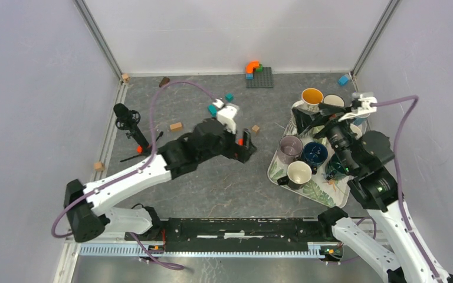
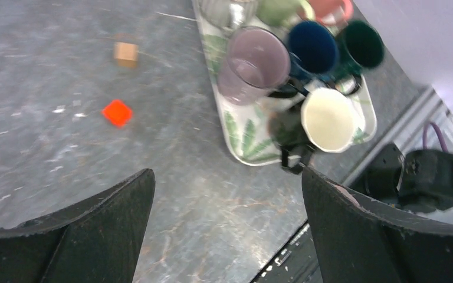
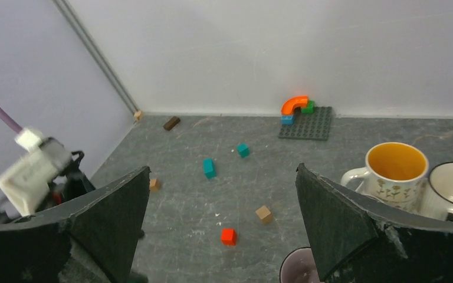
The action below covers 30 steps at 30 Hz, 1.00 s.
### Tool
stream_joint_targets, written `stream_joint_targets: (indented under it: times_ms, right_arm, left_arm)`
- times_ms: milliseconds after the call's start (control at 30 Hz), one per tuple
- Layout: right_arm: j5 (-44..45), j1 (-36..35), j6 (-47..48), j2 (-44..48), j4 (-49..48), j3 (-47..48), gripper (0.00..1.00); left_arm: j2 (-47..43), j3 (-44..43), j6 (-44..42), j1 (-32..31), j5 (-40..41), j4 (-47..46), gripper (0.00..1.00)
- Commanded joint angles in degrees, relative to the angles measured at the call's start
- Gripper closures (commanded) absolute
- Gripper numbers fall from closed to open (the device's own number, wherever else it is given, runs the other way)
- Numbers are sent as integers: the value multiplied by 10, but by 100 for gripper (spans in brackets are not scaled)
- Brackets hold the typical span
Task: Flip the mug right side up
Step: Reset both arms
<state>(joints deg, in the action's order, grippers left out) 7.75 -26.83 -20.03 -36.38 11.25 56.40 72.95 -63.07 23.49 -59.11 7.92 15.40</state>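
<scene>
Cream mug [image 2: 328, 119] stands upright on the tray [image 2: 239, 140], just beyond the left gripper [image 2: 227, 177], whose jaws gape empty. Right gripper [image 3: 222, 171] hovers above the tray, spread wide, empty.

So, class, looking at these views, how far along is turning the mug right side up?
Done, apparently: the cream mug, purple mug and blue mug on the tray all show open mouths facing up. In hand: nothing; the left hand and right hand are both open and empty. Left: probably nothing, though the right arm hides part of the tray.
</scene>
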Motion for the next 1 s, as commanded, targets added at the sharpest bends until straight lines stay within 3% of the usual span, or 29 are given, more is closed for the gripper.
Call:
stream_joint_targets:
  times_ms: [0, 267, 533, 967]
  right_arm:
    - [-74, 2, 13, -48, -12, 12, 2]
    - [-135, 2, 23, -115, -15, -23, 2]
    - [-147, 1, 21, -162, -13, -33, 2]
    - [-133, 1, 23, -146, 4, -38, 2]
  left_arm:
    - [-72, 10, 48, 85, -13, 53, 0]
    - [-124, -14, 64, 166, -28, 113, 0]
    - [-132, -25, 83, 179, -34, 135, 0]
    - [-122, -29, 81, 179, -49, 135, 0]
